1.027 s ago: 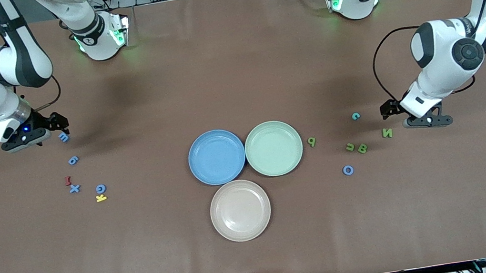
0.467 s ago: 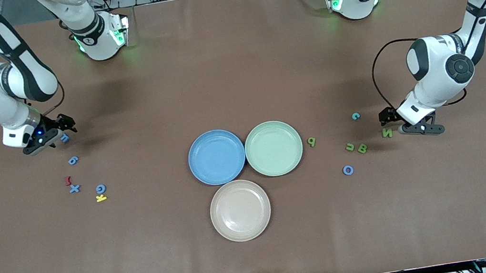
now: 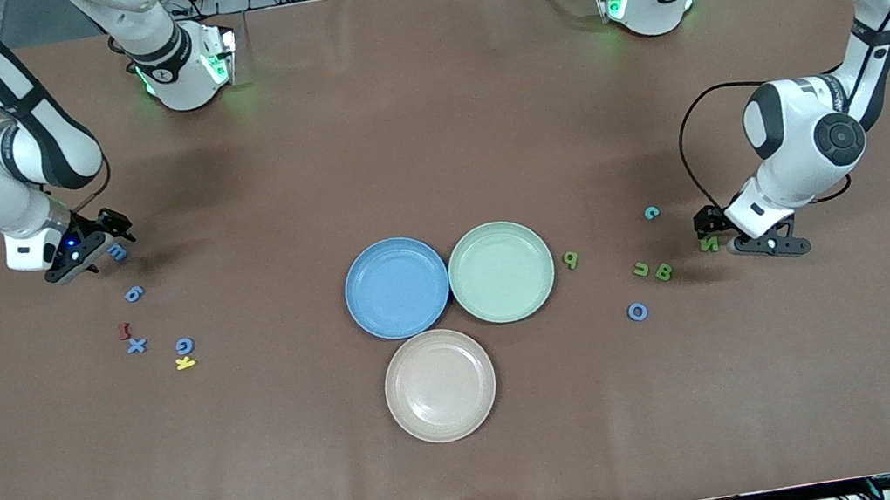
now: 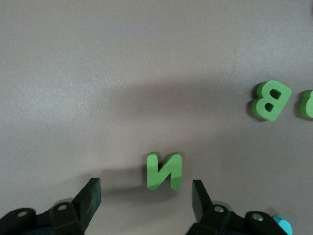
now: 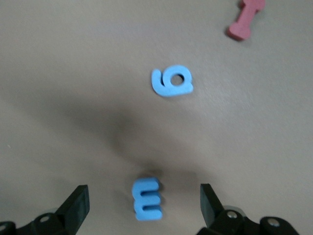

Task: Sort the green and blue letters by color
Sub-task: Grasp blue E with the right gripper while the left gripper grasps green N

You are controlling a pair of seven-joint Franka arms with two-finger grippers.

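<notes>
where left tool [image 4: 145, 196] straddles, green n [image 4: 164, 171] lies.

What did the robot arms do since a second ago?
The left gripper slid over the green N and its fingers are open on either side of it. The right gripper moved over the blue E, open. Nothing is grabbed yet. The other letters and the three plates stayed put.

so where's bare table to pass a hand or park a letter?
Free: the wide strip between the beige plate and the camera-side table edge. Crowded: the letters beside the left gripper and beside the right gripper.
</notes>
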